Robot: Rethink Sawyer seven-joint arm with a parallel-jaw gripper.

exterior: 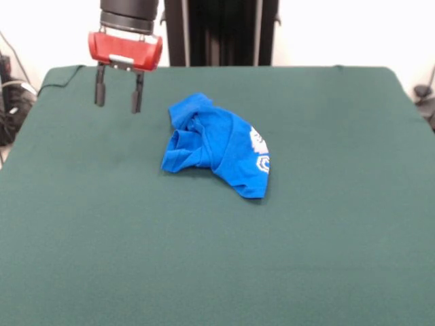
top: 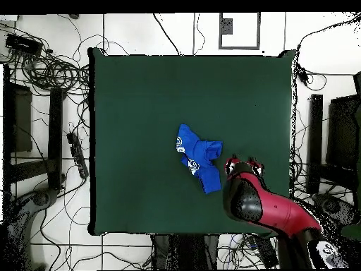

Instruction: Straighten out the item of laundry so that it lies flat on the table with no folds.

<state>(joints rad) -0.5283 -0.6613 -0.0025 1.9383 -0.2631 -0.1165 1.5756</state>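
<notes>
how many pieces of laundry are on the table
1: the item of laundry, crumpled near the middle of the table, beside the open, empty gripper. Nothing seems hidden.

White printed marks on the blue item of laundry (exterior: pixel 216 146), none legible.

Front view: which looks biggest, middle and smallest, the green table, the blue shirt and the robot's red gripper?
1. The table, by far.
2. The blue shirt, bunched up.
3. The gripper, a bit smaller, jaws open.
</notes>
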